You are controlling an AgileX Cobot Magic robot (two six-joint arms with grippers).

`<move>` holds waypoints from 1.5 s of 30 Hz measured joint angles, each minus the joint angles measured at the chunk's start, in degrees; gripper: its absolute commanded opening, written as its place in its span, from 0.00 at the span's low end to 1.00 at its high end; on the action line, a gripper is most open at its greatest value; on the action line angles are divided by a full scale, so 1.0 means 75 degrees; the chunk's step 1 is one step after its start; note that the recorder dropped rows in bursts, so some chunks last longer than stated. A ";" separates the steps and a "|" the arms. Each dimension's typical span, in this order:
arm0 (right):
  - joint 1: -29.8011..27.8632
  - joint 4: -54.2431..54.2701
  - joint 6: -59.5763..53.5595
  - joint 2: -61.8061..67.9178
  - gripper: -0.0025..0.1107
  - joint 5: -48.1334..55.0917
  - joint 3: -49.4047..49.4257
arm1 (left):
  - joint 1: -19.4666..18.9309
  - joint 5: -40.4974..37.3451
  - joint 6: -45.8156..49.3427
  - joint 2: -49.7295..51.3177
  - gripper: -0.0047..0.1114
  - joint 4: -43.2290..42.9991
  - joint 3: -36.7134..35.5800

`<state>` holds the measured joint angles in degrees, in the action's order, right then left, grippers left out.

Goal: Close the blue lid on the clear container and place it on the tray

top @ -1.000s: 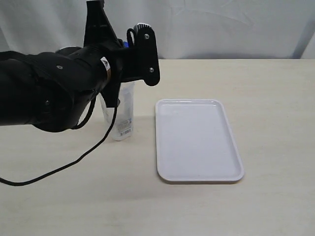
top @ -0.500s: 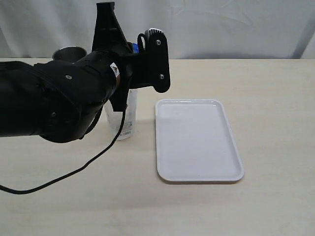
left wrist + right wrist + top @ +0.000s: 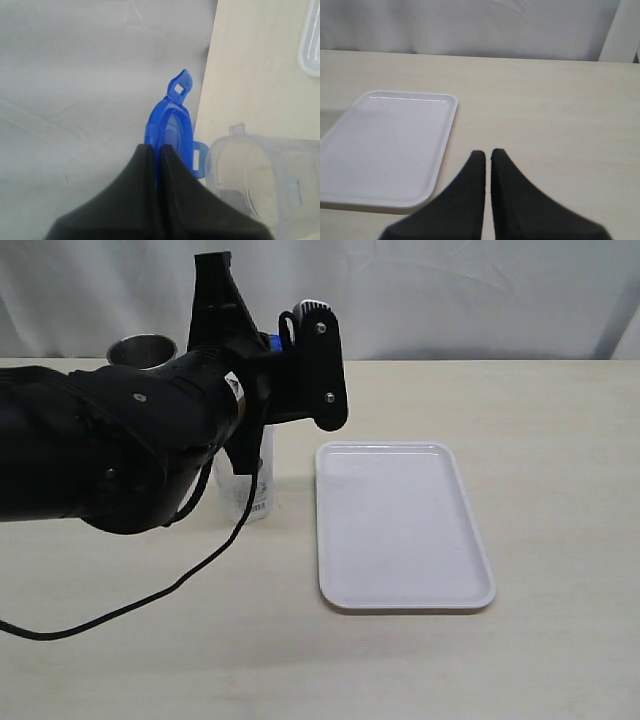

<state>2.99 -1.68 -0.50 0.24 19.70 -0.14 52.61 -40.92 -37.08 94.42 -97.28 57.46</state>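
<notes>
A pale beige table [image 3: 560, 540] fills the scene, matte, with a faint wood grain running across it. Behind its far edge hangs a white cloth backdrop [image 3: 450, 290], creased and wrinkled. The light is even and diffuse, and shadows on the tabletop are soft.

1 tray [image 3: 400, 530]. Left of tray: 1 clear container [image 3: 259, 478], 1 blue lid [image 3: 170, 122], 1 metal cup [image 3: 142, 347], 1 black cable [image 3: 150, 596]. 2 grippers: left gripper [image 3: 156, 148], right gripper [image 3: 486, 152].
</notes>
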 measured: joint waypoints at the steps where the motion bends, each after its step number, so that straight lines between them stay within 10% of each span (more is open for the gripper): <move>1: 0.0000 0.0000 0.0000 0.0000 0.06 0.0000 0.0000 | 0.0000 0.0000 0.0000 0.0000 0.04 0.0020 0.0000; 45: 0.0000 0.0000 0.0000 0.0000 0.06 0.0000 0.0000 | 0.0000 0.0570 -0.0013 0.0000 0.04 0.1160 -0.0898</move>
<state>2.99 -1.68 -0.50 0.24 19.70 -0.14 52.61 -36.64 -37.18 94.42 -88.58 50.73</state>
